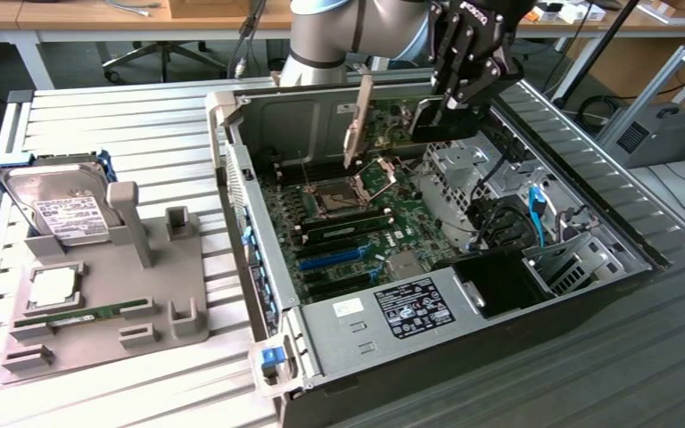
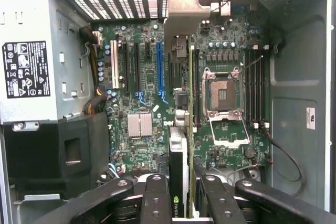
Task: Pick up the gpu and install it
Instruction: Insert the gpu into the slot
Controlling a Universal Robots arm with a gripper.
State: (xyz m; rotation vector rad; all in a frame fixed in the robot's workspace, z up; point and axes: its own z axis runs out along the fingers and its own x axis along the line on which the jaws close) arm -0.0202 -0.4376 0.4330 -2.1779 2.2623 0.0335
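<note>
My gripper (image 1: 464, 87) hangs over the back of the open computer case (image 1: 265, 294), shut on the gpu (image 1: 441, 123). The card is held on edge, its silver bracket (image 1: 359, 120) pointing down toward the motherboard (image 1: 360, 227). In the wrist view the gpu (image 2: 179, 145) runs edge-on between my black fingers (image 2: 156, 199), and its bracket (image 2: 184, 17) reaches toward the case's rear slot openings. It hovers between the blue expansion slot (image 2: 159, 66) and the open CPU socket (image 2: 220, 95), clear of the board.
The power supply (image 1: 412, 308) fills the case's near corner. On the exterior view's left a grey fixture (image 1: 117, 312) carries a hard drive (image 1: 63, 209), a CPU (image 1: 54, 285) and a memory stick (image 1: 86, 314). Drive bays and cables (image 1: 533, 223) line the case's right side.
</note>
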